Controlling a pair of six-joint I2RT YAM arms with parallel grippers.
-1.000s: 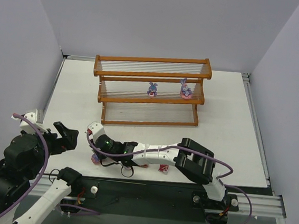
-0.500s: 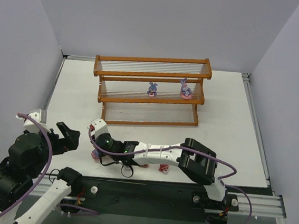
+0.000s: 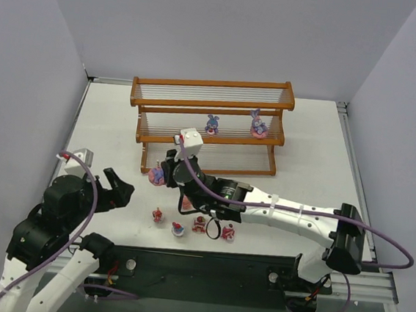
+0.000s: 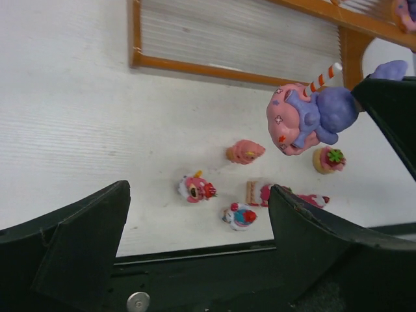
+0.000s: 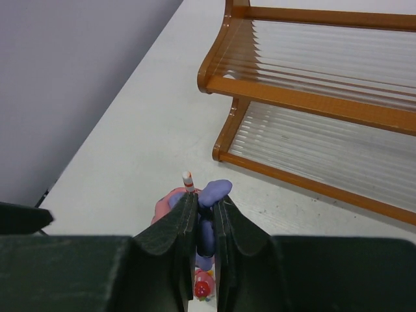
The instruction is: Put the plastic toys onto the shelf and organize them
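The three-tier stepped shelf [image 3: 211, 90], an orange-brown wooden frame with tiers of thin pale rods, stands toward the far edge of the matte white tabletop [image 3: 310, 166]. Wide bands of white surface lie between it and the left and right edges. Two purple plastic bunnies [image 3: 212, 125] sit on its middle tier.

The right gripper [image 3: 163, 174] hangs above the table just off the shelf's near-left foot. Its dark jaws are pressed against a glossy purple bunny on a pink base [image 5: 214, 190], which has a red-and-white striped stick. The fingers hide most of the bunny's body in the right wrist view.

A strip of open table separates the shelf's front rail from the small pink and red loose figurines [image 4: 197, 188] clustered by the near edge, left of centre. The right arm partly covers some of them from above.

The left gripper [image 3: 119, 188] is near the left edge with its jaws spread wide and nothing between them.
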